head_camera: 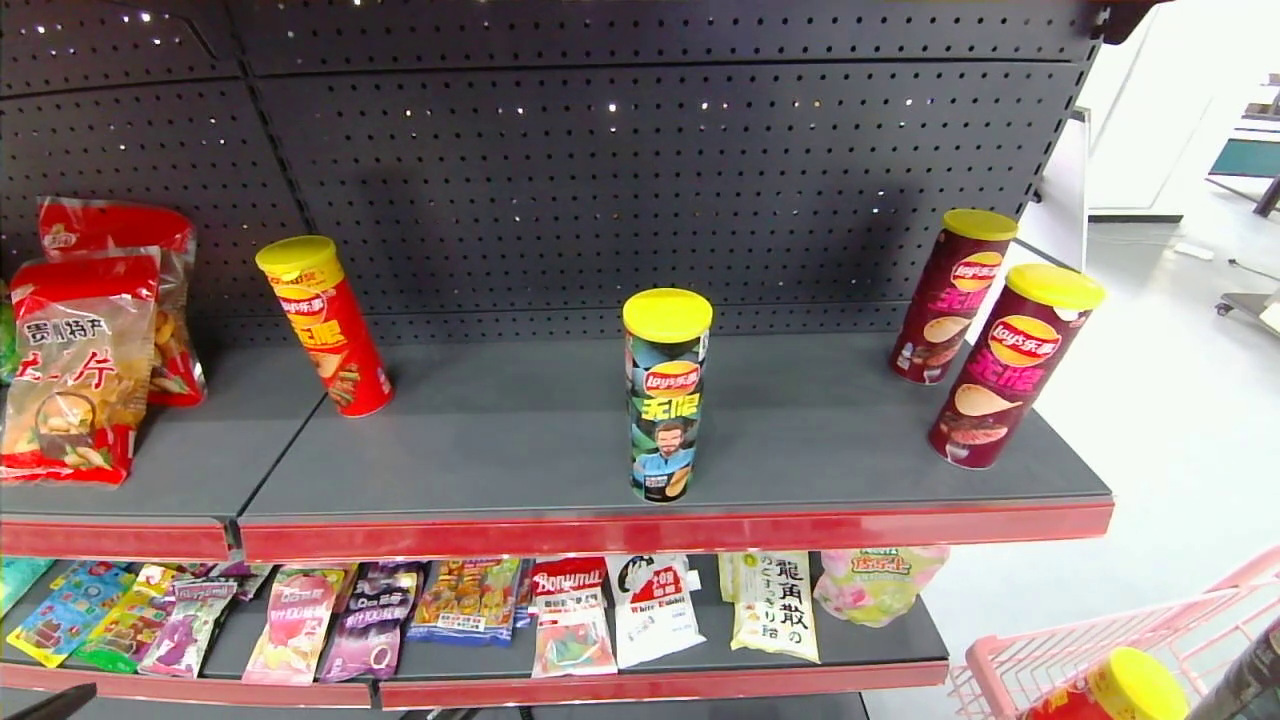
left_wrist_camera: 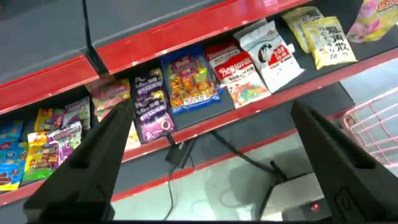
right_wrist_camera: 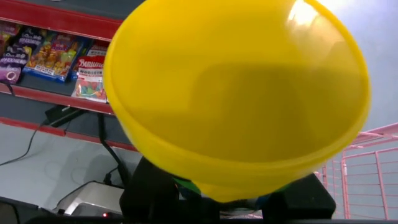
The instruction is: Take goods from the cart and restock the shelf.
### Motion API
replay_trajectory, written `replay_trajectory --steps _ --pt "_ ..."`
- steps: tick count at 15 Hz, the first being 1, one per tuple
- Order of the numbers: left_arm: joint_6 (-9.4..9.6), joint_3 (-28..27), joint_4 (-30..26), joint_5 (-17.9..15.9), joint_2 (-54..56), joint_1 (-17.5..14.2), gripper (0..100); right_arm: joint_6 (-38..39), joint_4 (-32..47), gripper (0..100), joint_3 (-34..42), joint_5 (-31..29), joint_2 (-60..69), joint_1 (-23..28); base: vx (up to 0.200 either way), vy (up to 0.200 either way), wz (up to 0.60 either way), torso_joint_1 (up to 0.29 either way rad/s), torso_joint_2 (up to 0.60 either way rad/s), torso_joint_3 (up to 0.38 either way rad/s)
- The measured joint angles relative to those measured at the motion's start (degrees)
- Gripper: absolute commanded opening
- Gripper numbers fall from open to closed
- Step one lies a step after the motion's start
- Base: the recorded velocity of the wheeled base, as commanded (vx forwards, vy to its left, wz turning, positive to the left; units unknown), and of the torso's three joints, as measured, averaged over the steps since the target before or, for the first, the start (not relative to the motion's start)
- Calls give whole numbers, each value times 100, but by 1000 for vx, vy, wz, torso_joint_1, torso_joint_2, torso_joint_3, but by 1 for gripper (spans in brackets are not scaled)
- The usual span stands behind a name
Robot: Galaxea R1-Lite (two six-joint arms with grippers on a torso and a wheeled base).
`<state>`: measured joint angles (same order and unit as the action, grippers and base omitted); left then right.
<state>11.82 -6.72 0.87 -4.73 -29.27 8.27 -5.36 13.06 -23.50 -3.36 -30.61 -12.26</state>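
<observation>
The right gripper (right_wrist_camera: 221, 200) is clamped on a chip can (right_wrist_camera: 236, 93). The can's long axis runs across the gripper, with its yellow lid end up toward the wrist camera and its body between the fingers. The pink cart (head_camera: 1100, 625) has rails just beside this gripper. The left gripper (left_wrist_camera: 211, 106) hangs with its fingers spread wide. Beyond its fingertips, snack bags (left_wrist_camera: 186, 81) lie on the shelf (left_wrist_camera: 155, 50).

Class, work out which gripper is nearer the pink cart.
Right. The right gripper is at the cart, shut on a yellow-lidded can; the left gripper hangs open before the lower shelf, off to the cart's left.
</observation>
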Motion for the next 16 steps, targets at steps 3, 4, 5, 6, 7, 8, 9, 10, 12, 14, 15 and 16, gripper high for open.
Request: replay_trajectory --steps 3,4,5,6,7,8,9,10,12,14,15,16 --pt "43 88 -9 -5 188 17 100 -10 -6 0 5 2 0 0 133 0 0 0 -6 2" --pt "76 90 -5 -5 232 20 100 -10 -11 0 5 -2 -4 0 0 0 0 0 0 0" --pt "185 94 -5 -9 289 20 100 -32 -23 0 5 -5 -21 -5 0 0 0 0 0 0" --pt "251 113 -40 -16 341 20 100 -79 -23 0 0 -2 -56 -5 0 0 0 0 0 0" --pt "267 140 -82 -20 405 20 100 -119 -37 0 -39 24 -113 -2 0 0 0 0 0 0" --pt "271 165 -173 -17 502 20 100 -141 -105 0 -98 137 -213 -5 0 0 0 0 0 0" --pt "276 188 -294 -20 625 20 100 -152 -250 0 -183 315 -373 -7 0 0 0 0 0 0" --pt "271 206 -406 -22 772 20 100 -166 -439 0 -282 497 -583 -9 0 0 0 0 0 0" --pt "123 243 -560 -24 1112 24 100 -211 -1008 0 -505 814 -1200 -40 0 0 0 0 0 0" --pt "-127 262 -579 -24 1386 28 100 -265 -1627 0 -750 957 -1905 -223 0 0 0 0 0 0" --pt "-228 267 -577 2 1547 28 100 -266 -1880 0 -911 1001 -2325 -352 0 0 0 0 0 0" --pt "-290 276 -579 2 1718 27 100 -262 -2131 0 -1108 1029 -2732 -468 0 0 0 0 0 0"
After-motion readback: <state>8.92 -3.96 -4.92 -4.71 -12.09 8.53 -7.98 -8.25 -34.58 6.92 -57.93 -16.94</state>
